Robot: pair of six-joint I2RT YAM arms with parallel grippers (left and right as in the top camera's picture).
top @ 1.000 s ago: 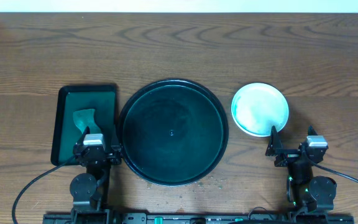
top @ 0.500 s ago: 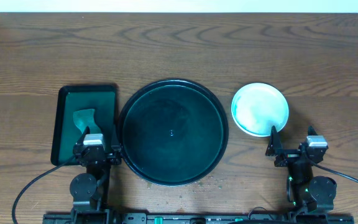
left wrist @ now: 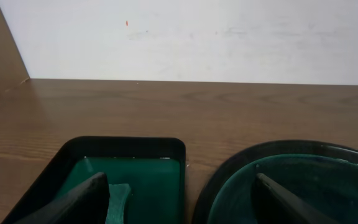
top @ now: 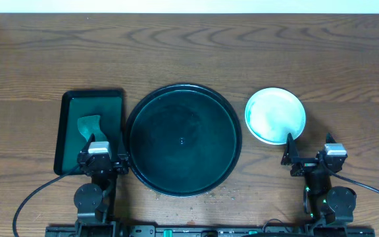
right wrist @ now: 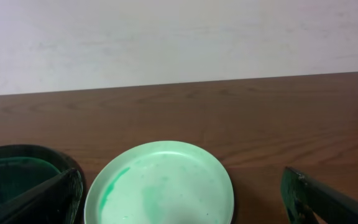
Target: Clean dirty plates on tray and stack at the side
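Note:
The large round black-green tray lies in the table's middle with nothing on it; its rim also shows in the left wrist view and the right wrist view. A white plate with teal-green smears lies on the wood to the tray's right; whether more plates lie under it I cannot tell. It shows in the lower middle of the right wrist view. My left gripper is open and empty at the front, between the two trays. My right gripper is open and empty just in front of the plate.
A rectangular dark-green tray stands left of the round tray and holds a green sponge, which also shows in the left wrist view. A white wall runs behind the table's far edge.

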